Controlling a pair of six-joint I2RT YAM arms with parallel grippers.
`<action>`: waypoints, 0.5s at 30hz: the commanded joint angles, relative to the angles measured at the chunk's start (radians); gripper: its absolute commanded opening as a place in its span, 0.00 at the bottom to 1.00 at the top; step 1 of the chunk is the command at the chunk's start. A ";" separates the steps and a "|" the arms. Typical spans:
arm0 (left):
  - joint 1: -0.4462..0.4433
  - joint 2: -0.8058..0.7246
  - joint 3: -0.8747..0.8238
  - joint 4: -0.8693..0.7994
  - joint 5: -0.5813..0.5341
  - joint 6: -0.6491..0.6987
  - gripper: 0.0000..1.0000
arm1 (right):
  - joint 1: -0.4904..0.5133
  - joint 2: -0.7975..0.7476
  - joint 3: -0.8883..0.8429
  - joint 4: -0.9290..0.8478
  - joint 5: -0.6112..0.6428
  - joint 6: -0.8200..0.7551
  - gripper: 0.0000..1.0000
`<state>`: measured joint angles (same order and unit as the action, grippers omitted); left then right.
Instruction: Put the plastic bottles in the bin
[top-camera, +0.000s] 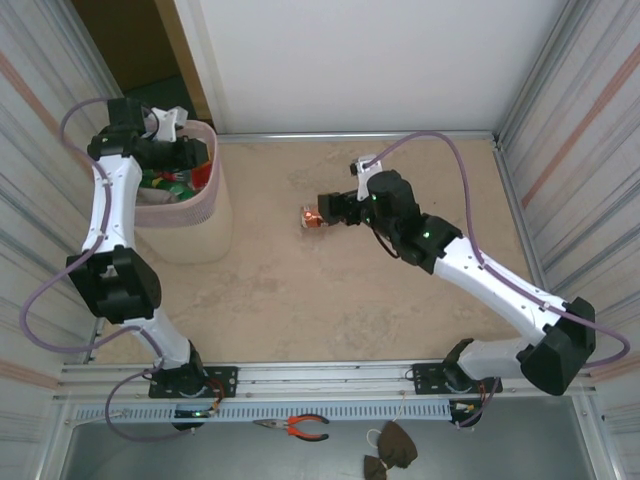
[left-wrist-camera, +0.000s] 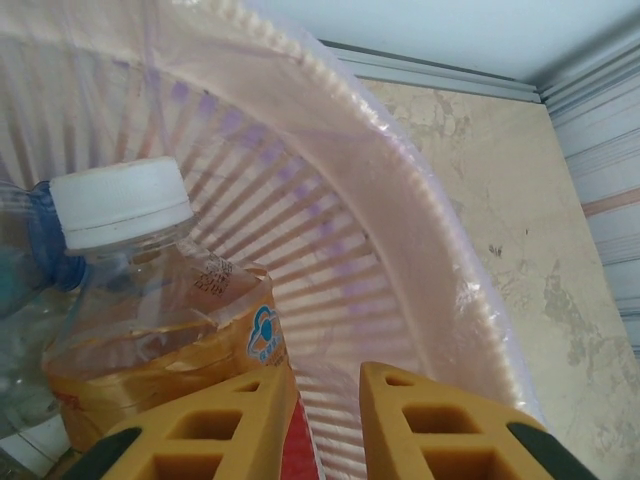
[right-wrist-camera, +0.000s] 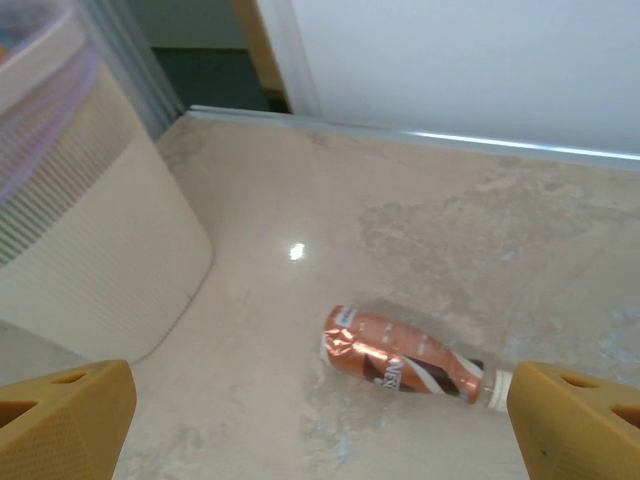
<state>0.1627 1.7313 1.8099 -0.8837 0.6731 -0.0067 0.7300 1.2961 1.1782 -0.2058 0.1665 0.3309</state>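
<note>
Left end effector (top-camera: 183, 158): over the mouth of the bin (top-camera: 195, 238). In the left wrist view (left-wrist-camera: 325, 400) the yellow fingers (left-wrist-camera: 440, 430) stand drawn together with a thin slit between them and nothing in it.
Bin: far-left corner of the bench (top-camera: 300, 300), close against the corrugated left wall (top-camera: 40, 120). The pink liner is folded over the rim (left-wrist-camera: 400, 230).
Bin contents: green and red bottles (top-camera: 165, 182) piled inside, seen from above. The left wrist view shows a white-capped bottle (left-wrist-camera: 150, 330) with an orange label lying just beside the left finger, below the rim. Contact with the finger cannot be judged.
Right end effector (top-camera: 325, 210): jaws spread wide and holding nothing. In the right wrist view (right-wrist-camera: 320, 425) its fingers (right-wrist-camera: 65, 420) sit at the two bottom corners.
Copper-labelled bottle (top-camera: 312, 218): on its side on the bench, just ahead of the right end effector and between the lines of its open fingers (right-wrist-camera: 400, 365). The white cap is near the right-hand finger; not touching, as far as can be seen.
Clearance: bare bench all round this bottle. It is well apart from the bin (right-wrist-camera: 90, 270) and from the metal rail (right-wrist-camera: 420, 135) along the far edge.
Right side: bench open up to the right wall (top-camera: 570, 130).
Near ledge: pliers (top-camera: 295, 427) behind the arm bases.
</note>
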 joint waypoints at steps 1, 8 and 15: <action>0.018 -0.061 0.005 0.019 0.030 -0.027 0.27 | -0.040 0.041 0.048 -0.049 -0.056 -0.018 0.95; 0.027 -0.133 0.010 0.024 0.058 -0.046 0.33 | -0.164 0.156 0.086 -0.078 -0.273 -0.431 0.91; 0.027 -0.237 -0.071 0.064 0.087 -0.079 0.40 | -0.313 0.346 0.189 -0.262 -0.544 -0.901 0.87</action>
<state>0.1841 1.5501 1.7767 -0.8536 0.7181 -0.0605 0.4553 1.5909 1.3197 -0.3641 -0.2256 -0.3016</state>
